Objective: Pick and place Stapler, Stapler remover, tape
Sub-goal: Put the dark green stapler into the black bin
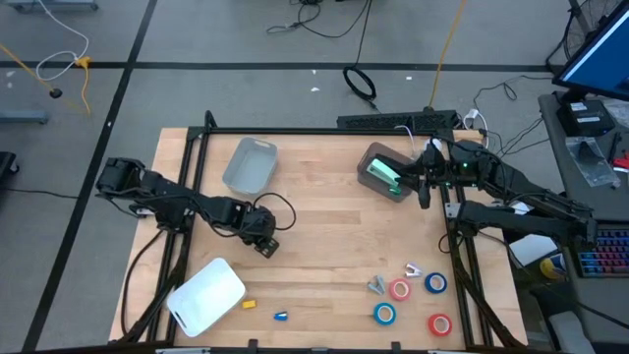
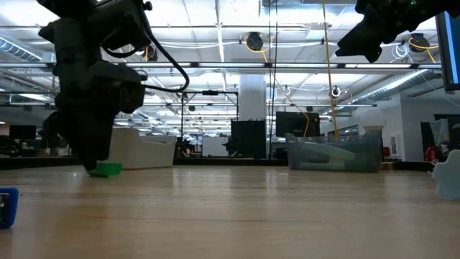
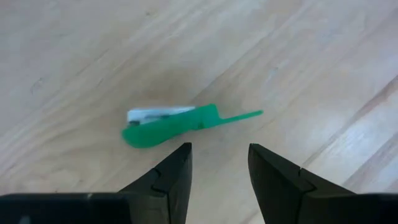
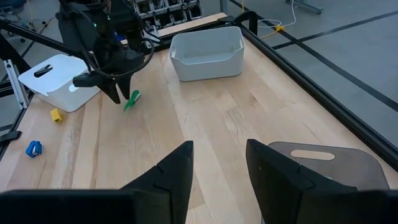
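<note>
Because the green stapler [image 3: 168, 126] looks small, light, stiff plastic, it should be pinched across its thicker body, not its thin tail. From above, the left gripper [image 1: 263, 242] reaches low over mid-table; the right gripper [image 1: 425, 187] hangs beside a grey bin [image 1: 385, 169], tape rolls [image 1: 399, 290] well apart. In both wrist views the fingers stand apart, empty, the stapler just beyond the left pair.
</note>
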Available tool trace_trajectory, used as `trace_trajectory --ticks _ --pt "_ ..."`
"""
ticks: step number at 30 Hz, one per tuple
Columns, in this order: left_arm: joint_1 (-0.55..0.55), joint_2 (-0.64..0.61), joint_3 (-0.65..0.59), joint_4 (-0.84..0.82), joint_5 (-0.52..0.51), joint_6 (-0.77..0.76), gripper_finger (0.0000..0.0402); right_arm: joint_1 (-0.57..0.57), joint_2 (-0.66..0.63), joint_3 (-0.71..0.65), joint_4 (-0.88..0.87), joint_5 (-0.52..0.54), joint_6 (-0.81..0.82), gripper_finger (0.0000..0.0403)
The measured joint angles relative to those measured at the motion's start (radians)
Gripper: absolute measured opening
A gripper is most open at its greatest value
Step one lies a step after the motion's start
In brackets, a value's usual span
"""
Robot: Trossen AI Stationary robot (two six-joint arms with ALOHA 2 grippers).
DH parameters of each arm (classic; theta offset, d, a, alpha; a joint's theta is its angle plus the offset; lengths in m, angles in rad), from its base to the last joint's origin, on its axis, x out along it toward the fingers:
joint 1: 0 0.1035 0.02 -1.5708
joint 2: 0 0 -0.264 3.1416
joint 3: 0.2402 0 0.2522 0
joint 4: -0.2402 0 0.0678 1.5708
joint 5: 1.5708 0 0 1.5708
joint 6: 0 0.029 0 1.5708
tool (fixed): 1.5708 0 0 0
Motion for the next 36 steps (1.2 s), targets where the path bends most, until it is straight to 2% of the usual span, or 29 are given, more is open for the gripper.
trace_trajectory --ticks 5,12,15,21,28,36 --pt "-0.019 -0.066 0.0 -0.152 -0.021 -0.017 0.0156 0.0 0.0 0.0 0.0 -0.002 0.0 0.0141" --pt "-0.037 -0.185 0.006 -0.196 -0.138 0.042 0.0156 0.0 0.0 0.0 0.0 -0.001 -0.01 0.0141" --pt "-0.037 -0.193 0.027 -0.196 -0.186 0.14 0.0156 0.0 0.0 0.0 0.0 0.0 -0.011 0.0141" --pt "-0.024 -0.158 0.031 -0.203 -0.258 0.435 0.0156 0.0 0.0 0.0 0.002 0.0 -0.002 0.0141" --pt "0.02 -0.099 0.031 -0.185 -0.181 0.626 0.0157 0.0 0.0 0.0 0.003 0.0 0.008 0.0141" --pt "0.031 -0.029 0.031 -0.114 -0.133 0.725 0.0157 0.0 0.0 0.0 0.002 0.001 0.008 0.0141"
